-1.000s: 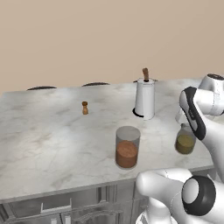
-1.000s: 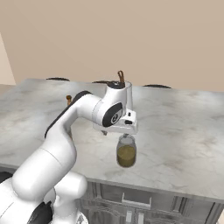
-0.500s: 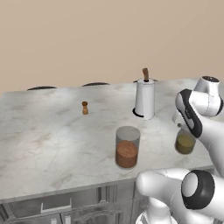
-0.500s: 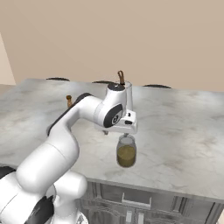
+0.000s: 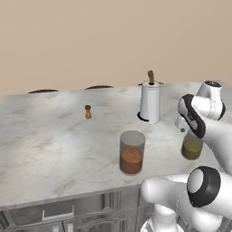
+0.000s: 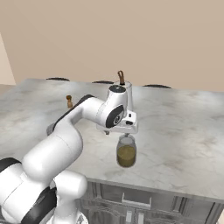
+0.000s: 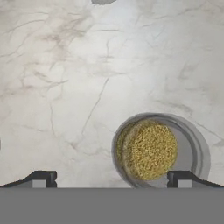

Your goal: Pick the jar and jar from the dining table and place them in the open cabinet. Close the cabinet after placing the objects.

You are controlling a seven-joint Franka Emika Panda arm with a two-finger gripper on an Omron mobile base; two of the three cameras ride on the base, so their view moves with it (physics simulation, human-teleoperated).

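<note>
While jaws gape, gripper (image 7: 111,179) hovers above olive-filled jar (image 7: 151,150) (right-offset).

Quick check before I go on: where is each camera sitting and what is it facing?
Left base view: behind-left, over the marble table; arm at right.
Right base view: behind-right; arm at left, open gripper above the olive-yellow jar.
Hand view: straight down into that jar, fingertips at bottom.
Both base views share the paper towel holder.
</note>
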